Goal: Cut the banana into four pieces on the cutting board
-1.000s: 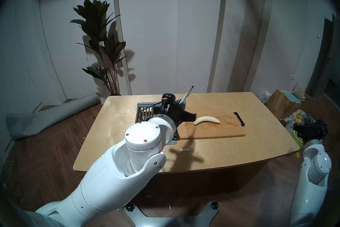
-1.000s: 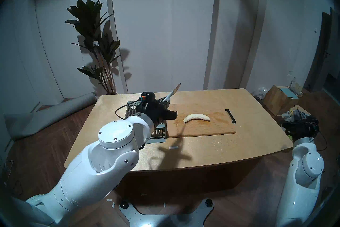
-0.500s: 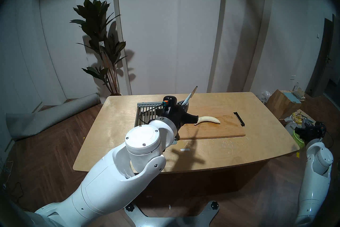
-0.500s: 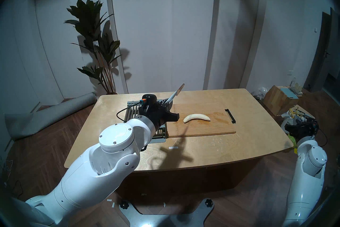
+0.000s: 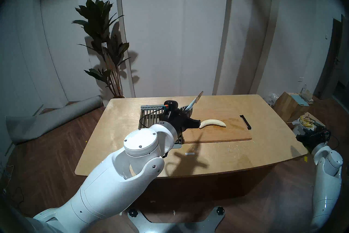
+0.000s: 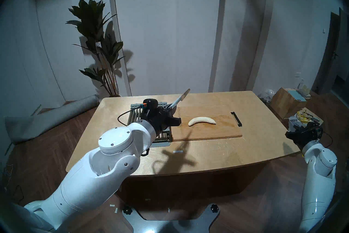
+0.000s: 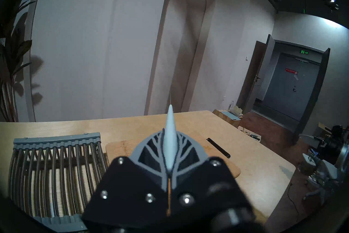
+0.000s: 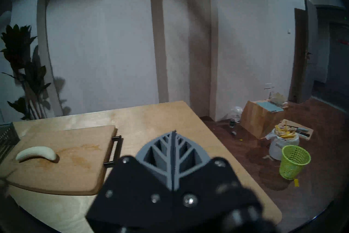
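Banana [image 5: 212, 123] lies whole on the cutting board [image 5: 222, 135], uncut. Step in hand looks like bringing the knife [image 5: 195, 99] over it: level the blade, square it across the fruit (a quarter along), press straight down. Left gripper [image 7: 170, 153] is clamped on the knife handle. Right gripper [image 8: 172, 153] is closed, empty, off the table's [image 5: 117, 132] right edge.
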### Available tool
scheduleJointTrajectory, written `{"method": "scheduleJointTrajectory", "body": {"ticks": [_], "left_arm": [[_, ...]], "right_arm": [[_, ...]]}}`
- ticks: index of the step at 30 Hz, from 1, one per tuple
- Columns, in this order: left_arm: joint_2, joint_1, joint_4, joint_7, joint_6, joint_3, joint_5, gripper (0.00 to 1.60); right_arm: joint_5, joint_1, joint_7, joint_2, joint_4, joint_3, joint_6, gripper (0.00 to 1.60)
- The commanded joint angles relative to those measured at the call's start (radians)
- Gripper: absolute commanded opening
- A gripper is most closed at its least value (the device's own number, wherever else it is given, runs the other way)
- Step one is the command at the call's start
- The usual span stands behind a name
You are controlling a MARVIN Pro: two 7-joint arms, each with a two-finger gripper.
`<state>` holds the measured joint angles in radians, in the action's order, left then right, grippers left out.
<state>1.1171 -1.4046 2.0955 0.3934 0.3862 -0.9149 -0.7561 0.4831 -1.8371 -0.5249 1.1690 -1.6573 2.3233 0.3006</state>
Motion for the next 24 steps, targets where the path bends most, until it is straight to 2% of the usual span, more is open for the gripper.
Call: {"method": "scheduleJointTrajectory", "body": {"ticks": [1,5,6,9,11,12,17,18,20,22,24], "left_arm": [[0.002,0.016,0.009,-0.02,-0.01,-0.02,-0.017,0.0],[0.001,0.014,0.006,-0.026,-0.009,-0.022,-0.028,0.0],[0.001,0.013,0.004,-0.033,-0.009,-0.025,-0.04,0.0],[0.004,0.012,0.001,-0.043,-0.011,-0.027,-0.056,0.0],[0.004,0.012,0.0,-0.046,-0.011,-0.027,-0.059,0.0],[0.008,0.013,-0.005,-0.058,-0.011,-0.03,-0.076,0.0],[0.007,0.019,-0.01,-0.082,-0.009,-0.032,-0.097,0.0],[0.007,0.019,-0.01,-0.082,-0.009,-0.032,-0.097,0.0],[0.006,0.018,-0.012,-0.096,-0.009,-0.032,-0.112,0.0],[0.006,0.016,-0.012,-0.099,-0.008,-0.03,-0.115,0.0],[0.012,0.013,-0.014,-0.093,-0.005,-0.014,-0.109,0.0]], "right_arm": [[0.073,0.074,-0.115,-0.109,0.02,0.024,0.022,0.0],[0.094,0.103,-0.166,-0.138,0.059,0.009,0.034,0.0],[0.114,0.12,-0.209,-0.164,0.09,-0.013,0.04,0.0],[0.136,0.14,-0.26,-0.194,0.12,-0.057,0.044,0.0],[0.14,0.151,-0.266,-0.195,0.129,-0.072,0.045,0.0],[0.15,0.18,-0.314,-0.209,0.161,-0.108,0.043,0.0],[0.175,0.237,-0.384,-0.232,0.197,-0.188,0.032,0.0],[0.175,0.237,-0.384,-0.232,0.197,-0.188,0.032,0.0],[0.196,0.276,-0.422,-0.241,0.222,-0.229,0.02,0.0],[0.211,0.268,-0.432,-0.248,0.216,-0.239,0.011,0.0],[0.229,0.297,-0.467,-0.249,0.232,-0.268,-0.019,0.0]]}}
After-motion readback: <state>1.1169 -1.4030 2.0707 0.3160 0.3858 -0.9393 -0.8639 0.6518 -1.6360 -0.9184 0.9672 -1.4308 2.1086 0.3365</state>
